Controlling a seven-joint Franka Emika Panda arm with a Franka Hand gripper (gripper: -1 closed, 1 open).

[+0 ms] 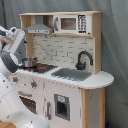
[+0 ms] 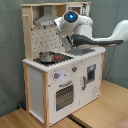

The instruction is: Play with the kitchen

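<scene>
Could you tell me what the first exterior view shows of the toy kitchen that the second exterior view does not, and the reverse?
Only the first exterior view shows the black faucet, the grey sink and the microwave in the upper shelf; in the second exterior view the arm covers that part. Only the second exterior view shows the windowed oven door whole, with the knobs above it, and the wooden floor. Both exterior views show the kitchen, the pot on the stovetop, the grey hood and the robot arm.
</scene>
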